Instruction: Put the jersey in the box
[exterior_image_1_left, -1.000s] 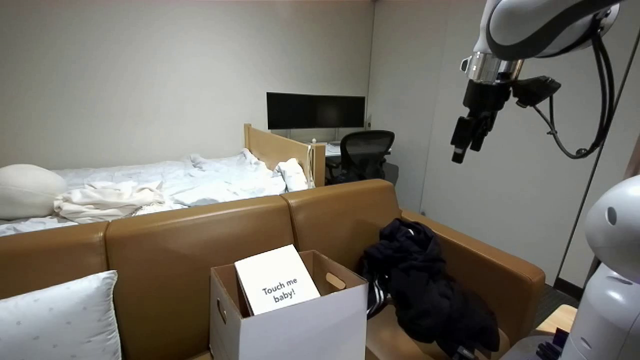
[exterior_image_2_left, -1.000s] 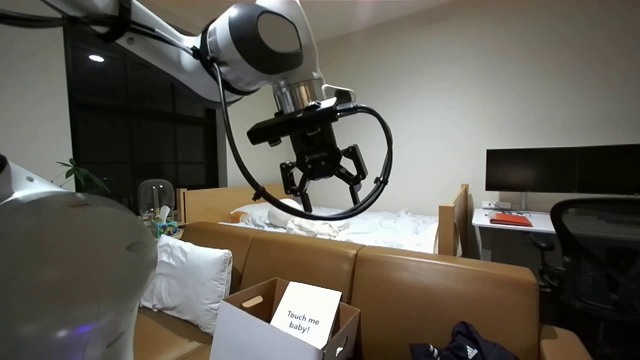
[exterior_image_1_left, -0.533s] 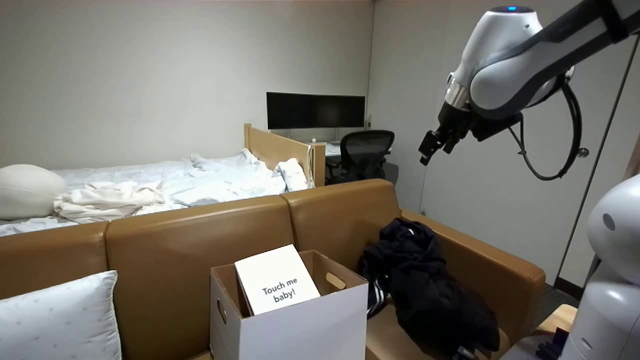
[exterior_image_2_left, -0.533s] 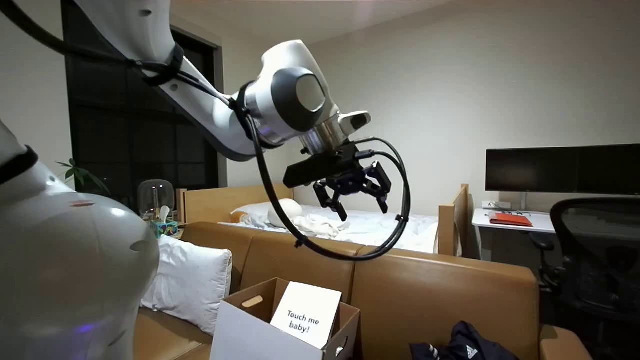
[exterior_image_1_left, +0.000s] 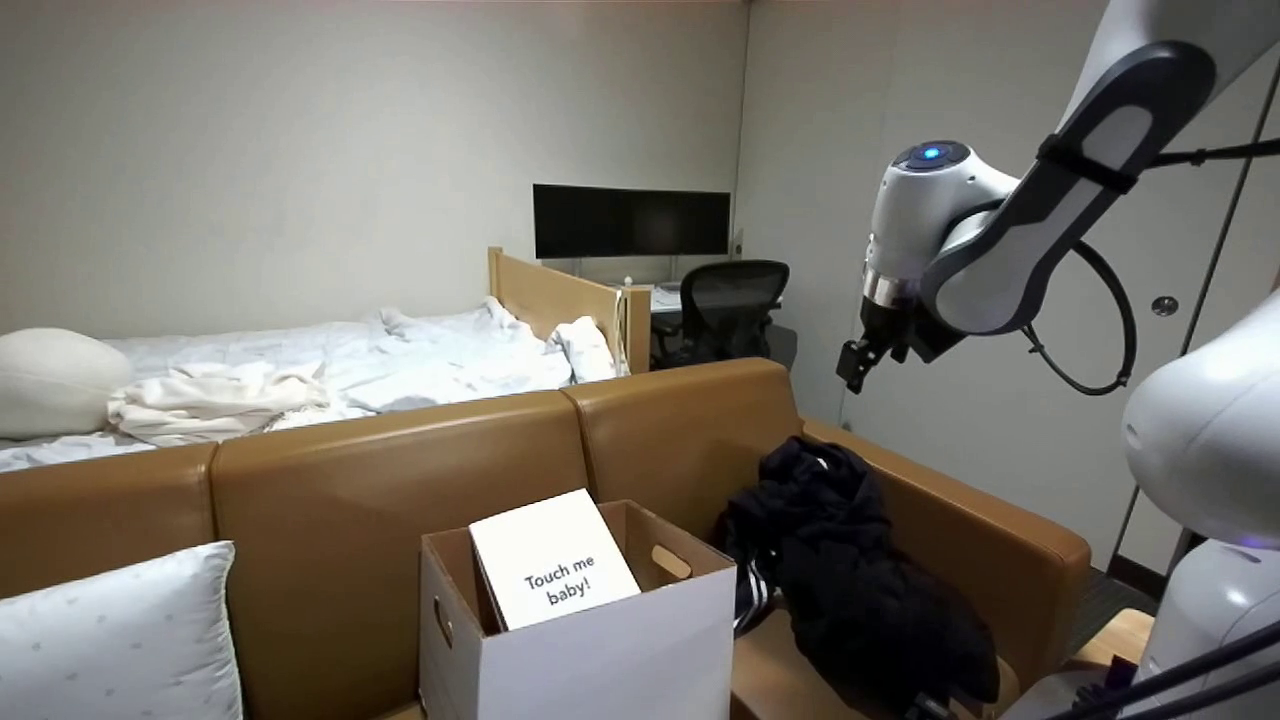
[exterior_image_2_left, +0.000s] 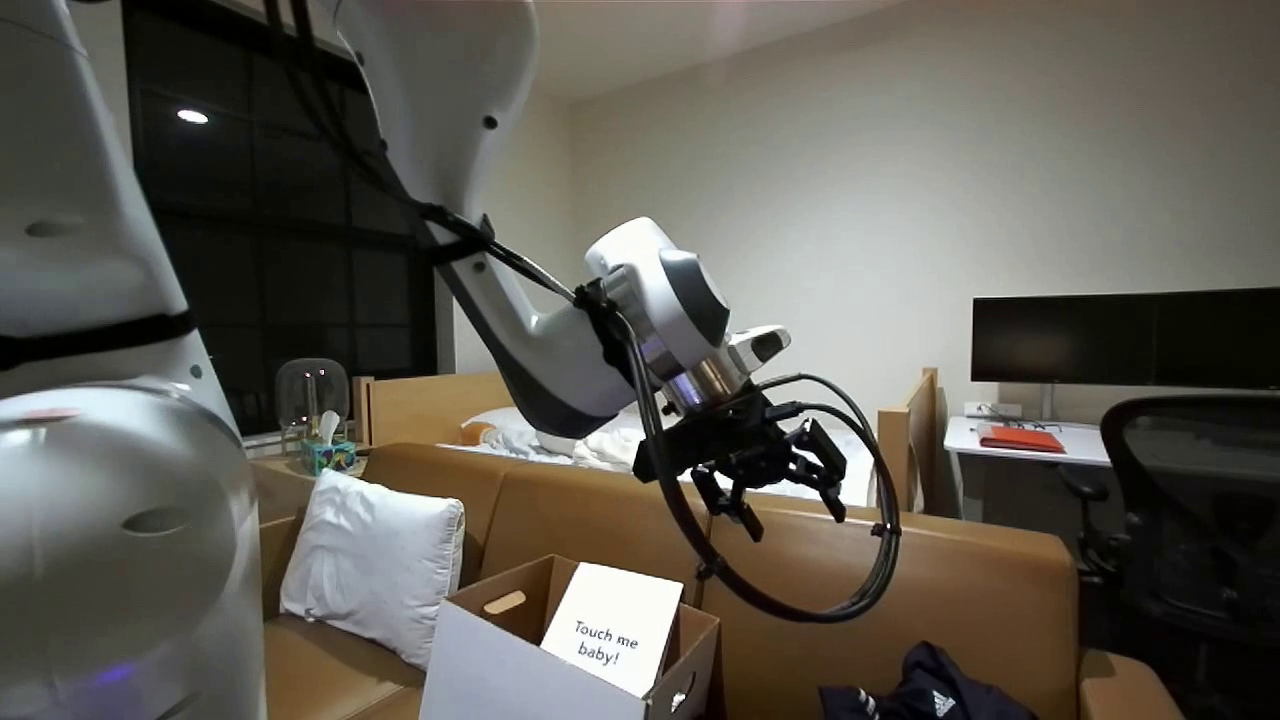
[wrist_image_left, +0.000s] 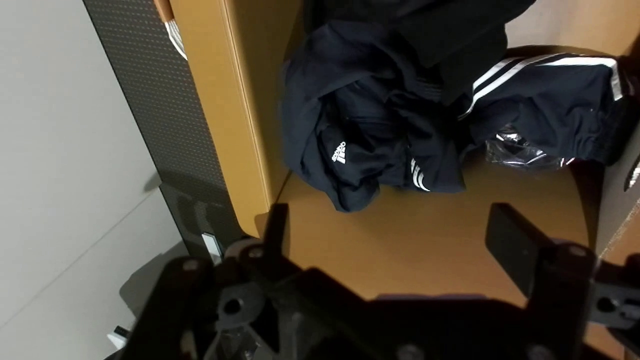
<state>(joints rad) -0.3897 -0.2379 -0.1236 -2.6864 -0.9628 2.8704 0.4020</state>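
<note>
At twelve o'clock from the gripper in the wrist view, the jersey lies on the couch, fingers wide apart and empty, so I'm guessing reach step, next it needs lowering and a good pinch.

Dark, white-striped jersey crumpled beside upright, open-topped white box.

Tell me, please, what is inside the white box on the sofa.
Inside the white box, a white card reading "Touch me baby!" sits tilted, brown inner walls showing beside it. The card and front wall cover the bottom; anything lying there cannot be seen.
</note>
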